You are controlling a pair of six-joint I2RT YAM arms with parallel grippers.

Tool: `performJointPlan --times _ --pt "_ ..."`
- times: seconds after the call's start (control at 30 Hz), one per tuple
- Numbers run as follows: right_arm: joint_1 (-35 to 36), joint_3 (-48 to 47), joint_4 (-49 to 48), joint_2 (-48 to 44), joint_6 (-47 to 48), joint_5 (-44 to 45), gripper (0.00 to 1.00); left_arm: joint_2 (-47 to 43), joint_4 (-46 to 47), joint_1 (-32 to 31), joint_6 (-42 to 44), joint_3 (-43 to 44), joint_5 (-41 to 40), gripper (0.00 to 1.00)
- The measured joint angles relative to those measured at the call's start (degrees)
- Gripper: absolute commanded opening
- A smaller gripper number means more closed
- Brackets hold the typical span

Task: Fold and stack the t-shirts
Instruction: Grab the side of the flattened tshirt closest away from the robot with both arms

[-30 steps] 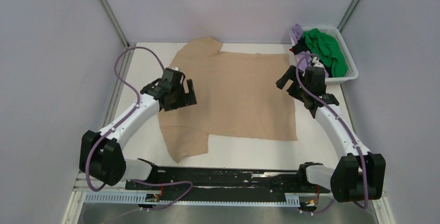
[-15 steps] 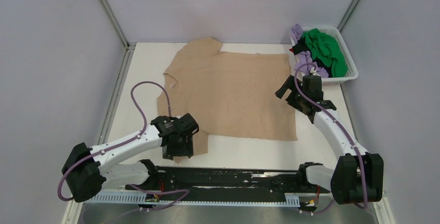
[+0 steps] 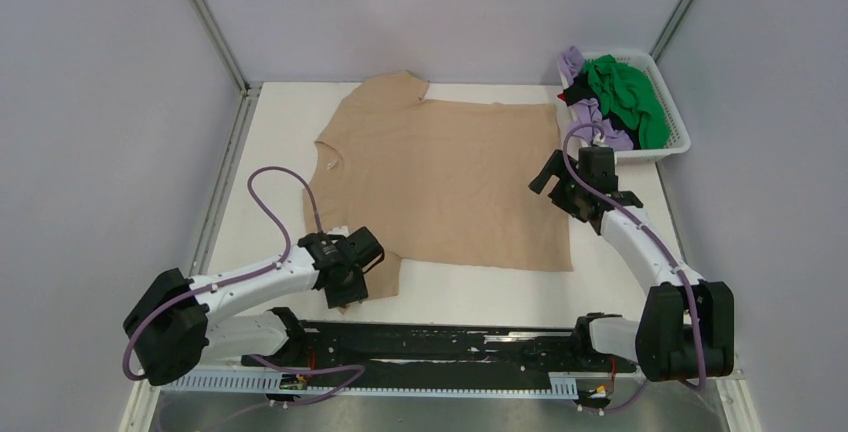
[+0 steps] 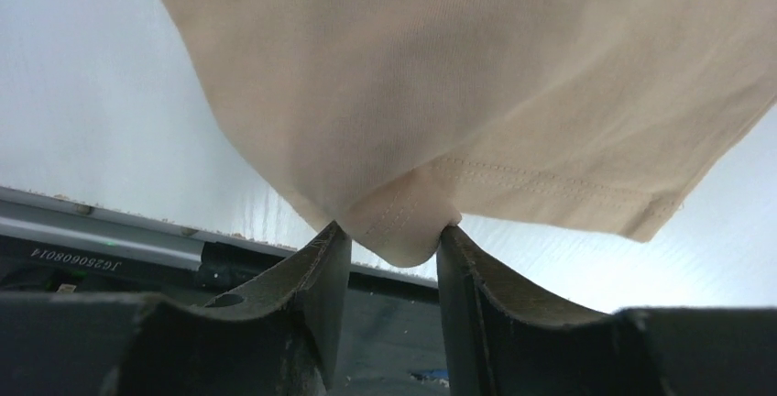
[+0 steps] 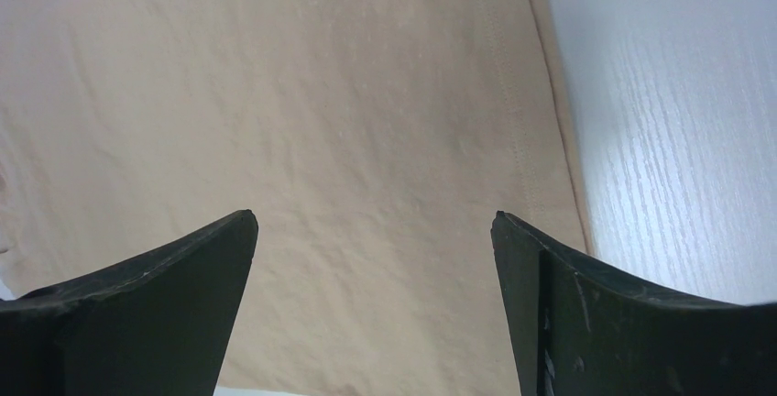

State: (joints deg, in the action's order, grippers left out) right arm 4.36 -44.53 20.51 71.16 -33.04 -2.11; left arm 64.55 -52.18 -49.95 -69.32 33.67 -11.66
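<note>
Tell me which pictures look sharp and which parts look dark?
Top external view: even light, no glare, tan shirt sharp. Left wrist view: hem stitching crisp, left claw nearly black. Right wrist view: cloth and table grain clear, right claw a dark silhouette.

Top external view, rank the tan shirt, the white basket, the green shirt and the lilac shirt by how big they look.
1. tan shirt, spread flat
2. white basket
3. green shirt, bunched up
4. lilac shirt, partly buried, so only its showing patches count
</note>
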Motion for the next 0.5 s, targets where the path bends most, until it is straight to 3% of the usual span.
performJointPlan --times 0.1,0.3,0.5 --pt "0.0 1.2 0.2 -0.5 -0.4 0.6 1.0 1.6 2.1 1.1 0.1 -0.5 -0.5 0.36" --pt "0.0 4.9 4.8 -4.3 -2.3 2.6 0.98 4.0 3.2 2.8 1.5 0.0 -0.9 0.02" --pt "0.0 7.5 14.1 -9.9 -6.6 3.5 0.93 4.7 1.5 2.9 4.1 2.0 -0.8 0.0"
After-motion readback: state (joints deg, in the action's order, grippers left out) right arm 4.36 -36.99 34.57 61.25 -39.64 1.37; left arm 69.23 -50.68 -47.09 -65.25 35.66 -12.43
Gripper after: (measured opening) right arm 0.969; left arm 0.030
